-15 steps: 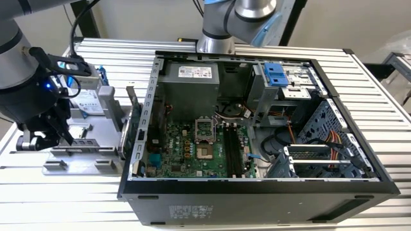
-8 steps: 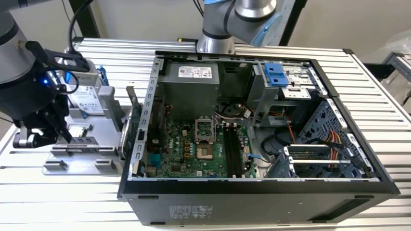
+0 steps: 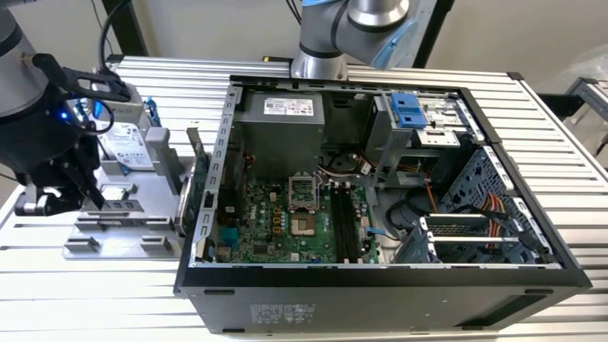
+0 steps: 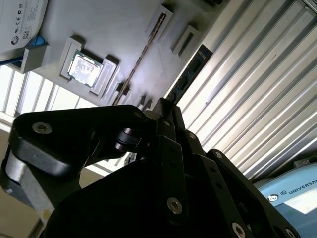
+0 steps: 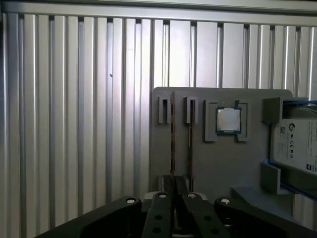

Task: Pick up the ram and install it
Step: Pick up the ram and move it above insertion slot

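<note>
Two ram sticks are on edge, one in slots of a grey fixture plate (image 5: 213, 163) and the other lifted above it. In the first wrist view they show as thin lines, one ram stick (image 5: 172, 134) beside the other (image 5: 190, 141). In the second wrist view one ram stick (image 4: 143, 54) is a thin line and the other (image 4: 190, 69) is a dark strip. My gripper (image 5: 177, 192) hangs above the plate at the near end of the sticks, shut on the lifted one. It also shows as a black tip (image 4: 166, 106) and over the fixture on the exterior view's left (image 3: 90, 194).
On the same plate sit a square silver processor chip (image 5: 228, 120) and a silver hard drive (image 5: 297, 146). The open computer case (image 3: 380, 285) fills the middle of the ribbed metal table (image 3: 76, 299). Its motherboard (image 3: 285, 224) has long black memory slots (image 3: 347, 224).
</note>
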You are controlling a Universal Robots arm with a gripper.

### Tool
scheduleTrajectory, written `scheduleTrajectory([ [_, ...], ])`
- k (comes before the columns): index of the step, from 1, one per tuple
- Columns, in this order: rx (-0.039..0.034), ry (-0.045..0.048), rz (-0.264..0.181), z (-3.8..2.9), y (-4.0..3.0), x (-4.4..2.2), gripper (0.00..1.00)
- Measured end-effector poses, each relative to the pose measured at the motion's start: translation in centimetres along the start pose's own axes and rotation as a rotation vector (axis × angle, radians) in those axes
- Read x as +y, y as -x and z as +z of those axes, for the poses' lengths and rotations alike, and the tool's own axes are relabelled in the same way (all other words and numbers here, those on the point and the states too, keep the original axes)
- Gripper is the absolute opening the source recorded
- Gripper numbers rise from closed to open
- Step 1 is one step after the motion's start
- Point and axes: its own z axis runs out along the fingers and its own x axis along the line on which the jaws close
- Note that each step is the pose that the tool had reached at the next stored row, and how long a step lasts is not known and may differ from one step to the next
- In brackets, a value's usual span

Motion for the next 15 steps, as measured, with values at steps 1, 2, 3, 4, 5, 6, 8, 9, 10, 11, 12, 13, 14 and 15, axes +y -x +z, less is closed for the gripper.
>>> scheduleTrajectory([
  [1, 0.0001, 0.0001, 0.000, -0.07, 0.00, 0.00, 0.00],
  [2, 0.0000, 0.0000, 0.000, -0.13, 0.00, -0.01, 0.00],
  [3, 0.0000, 0.0000, 0.000, -0.19, 0.00, -0.01, 0.00],
  [4, 0.0001, 0.0001, 0.000, -0.26, 0.01, 0.00, 0.00],
  [5, 0.0000, 0.0000, 0.000, -0.31, 0.01, 0.00, 0.00],
  [6, 0.0000, 0.0000, 0.000, -0.37, 0.02, 0.00, 0.00],
  [8, 0.0001, 0.0001, 0.000, -0.48, 0.02, 0.01, 0.00],
  [9, 0.0001, 0.0001, 0.000, -0.54, 0.03, 0.02, 0.00],
  [10, 0.0000, 0.0000, 0.000, -0.60, 0.03, 0.02, 0.00],
  [11, 0.0000, 0.0000, 0.000, -0.66, 0.04, 0.02, 0.00],
  [12, 0.0000, 0.0001, 0.000, -0.72, 0.04, 0.02, 0.00],
  [13, 0.0000, 0.0000, 0.000, -0.79, 0.05, 0.02, 0.00],
  [14, 0.0000, 0.0000, 0.000, -0.86, 0.05, 0.03, 0.00],
  [15, 0.0000, 0.0001, 0.000, -0.94, 0.06, 0.03, 0.00],
])
